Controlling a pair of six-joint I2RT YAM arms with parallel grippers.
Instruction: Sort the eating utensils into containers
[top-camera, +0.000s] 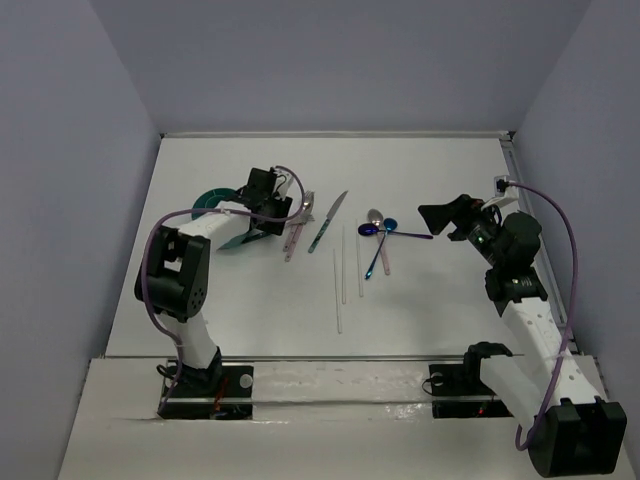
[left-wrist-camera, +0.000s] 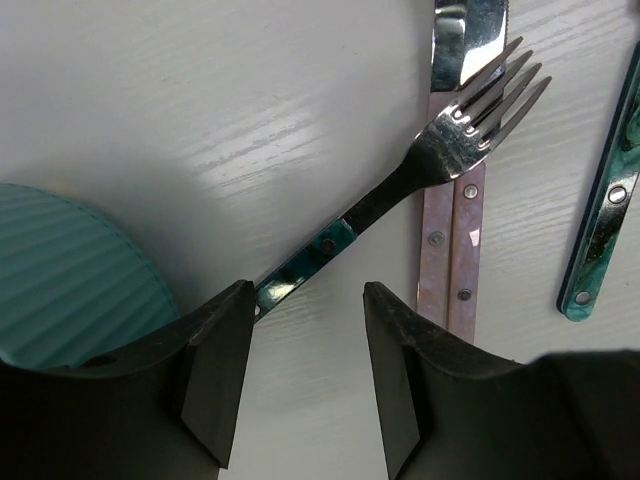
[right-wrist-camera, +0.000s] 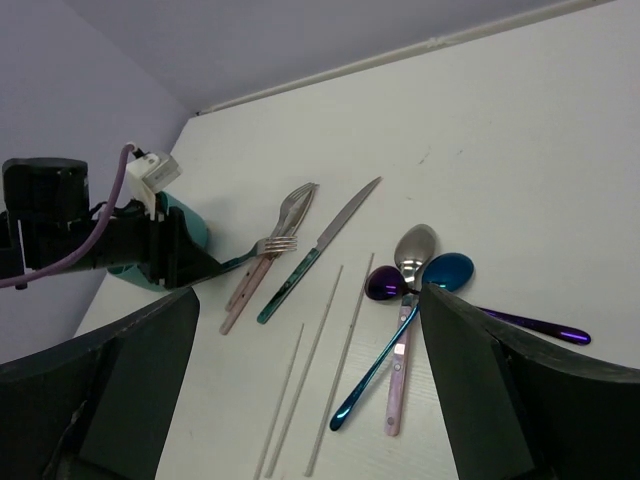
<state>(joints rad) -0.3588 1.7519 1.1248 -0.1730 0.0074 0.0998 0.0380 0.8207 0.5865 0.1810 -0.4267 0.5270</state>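
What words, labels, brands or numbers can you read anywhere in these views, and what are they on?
No text can be read in any view.
Fork: no stamp or brand shows.
Blue spoon: no marks show.
Caddy: plain ribbed teal, no label.
White plug on the left wrist: too small to tell if it has print.

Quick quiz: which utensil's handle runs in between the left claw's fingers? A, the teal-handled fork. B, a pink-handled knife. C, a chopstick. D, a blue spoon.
A: in the left wrist view the teal-handled fork has its handle running in between the fingers of the left claw, while its head crosses the pink handles.
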